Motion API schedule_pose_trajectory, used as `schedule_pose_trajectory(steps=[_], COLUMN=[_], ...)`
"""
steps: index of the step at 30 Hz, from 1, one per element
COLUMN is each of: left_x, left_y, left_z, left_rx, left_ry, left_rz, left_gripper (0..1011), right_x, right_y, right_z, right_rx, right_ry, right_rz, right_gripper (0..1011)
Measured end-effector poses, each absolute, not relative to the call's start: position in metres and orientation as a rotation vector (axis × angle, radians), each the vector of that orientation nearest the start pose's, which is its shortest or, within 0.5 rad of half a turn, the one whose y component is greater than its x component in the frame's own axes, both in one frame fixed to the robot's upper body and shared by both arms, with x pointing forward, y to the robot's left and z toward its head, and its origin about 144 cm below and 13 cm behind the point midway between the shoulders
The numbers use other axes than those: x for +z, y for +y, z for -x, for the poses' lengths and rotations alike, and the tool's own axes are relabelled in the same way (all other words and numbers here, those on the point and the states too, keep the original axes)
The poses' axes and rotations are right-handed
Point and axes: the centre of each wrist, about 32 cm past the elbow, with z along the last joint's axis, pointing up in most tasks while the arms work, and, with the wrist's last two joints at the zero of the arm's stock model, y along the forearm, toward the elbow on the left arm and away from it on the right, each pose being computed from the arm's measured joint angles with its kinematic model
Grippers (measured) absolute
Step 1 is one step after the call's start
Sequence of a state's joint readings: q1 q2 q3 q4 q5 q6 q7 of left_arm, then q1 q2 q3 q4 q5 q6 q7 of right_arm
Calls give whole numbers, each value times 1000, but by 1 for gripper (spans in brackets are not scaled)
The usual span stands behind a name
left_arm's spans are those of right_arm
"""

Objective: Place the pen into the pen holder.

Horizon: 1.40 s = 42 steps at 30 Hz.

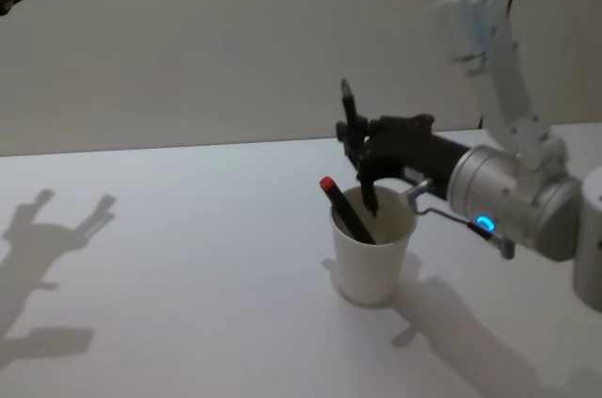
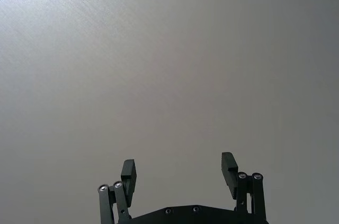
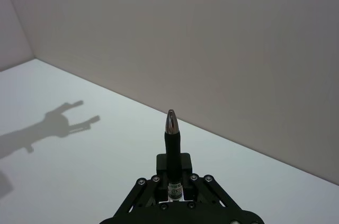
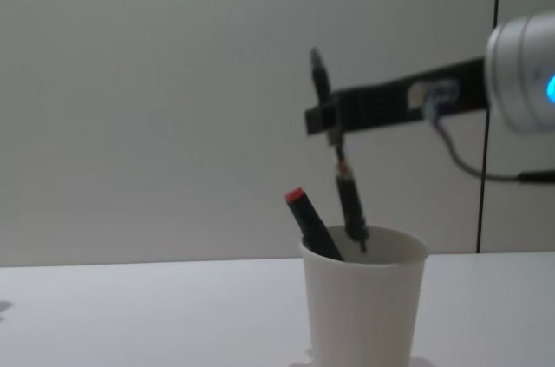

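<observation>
Cup (image 4: 364,306) first, since it stands nearest you in the chest view: white, upright on the table (image 1: 169,266), right of centre, with a red-capped marker (image 1: 344,208) already leaning in it toward the left; your right arm comes in from the right, level, above the cup's mouth; the right gripper (image 1: 362,149) is pinched on the pen (image 4: 338,159) at about mid-length; the pen stands nearly upright, long axis close to vertical with a slight lean, pointed tip (image 3: 171,119) up, lower end already at or just inside the cup's mouth, beside the marker. So the cup lies straight below the gripper; I judge the next move is a short drop or a release, and you should watch that the pen does not snag the marker. Your left gripper (image 2: 180,173) is parked far off at the upper left, fingers (image 2: 128,173) spread, holding nothing.
</observation>
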State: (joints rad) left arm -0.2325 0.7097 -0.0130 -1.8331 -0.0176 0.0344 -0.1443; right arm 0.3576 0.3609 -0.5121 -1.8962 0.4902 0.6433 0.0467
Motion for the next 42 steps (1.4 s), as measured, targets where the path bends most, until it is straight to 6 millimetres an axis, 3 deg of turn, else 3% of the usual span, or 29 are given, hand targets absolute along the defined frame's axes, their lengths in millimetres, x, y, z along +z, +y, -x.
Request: schedule_pose_trajectory(steps=[10,23,42], left_x=[1360,1361,1361], left_y=[374,375,375], left_z=[-479,-479,-479], left_rx=[1353,1356,1356], left_ry=[-870,-872,-874], left_rz=[-265,-270,-272], left_gripper=[1001,1001,1001], right_x=[1291,1289,1288], right_y=[-136,-127,-123], right_z=[-476,-477,-477], right_rx=[-877,-864,-858], right_ry=[29,-12,-29], right_rz=[248,239,234], right_gripper=[131,146,717])
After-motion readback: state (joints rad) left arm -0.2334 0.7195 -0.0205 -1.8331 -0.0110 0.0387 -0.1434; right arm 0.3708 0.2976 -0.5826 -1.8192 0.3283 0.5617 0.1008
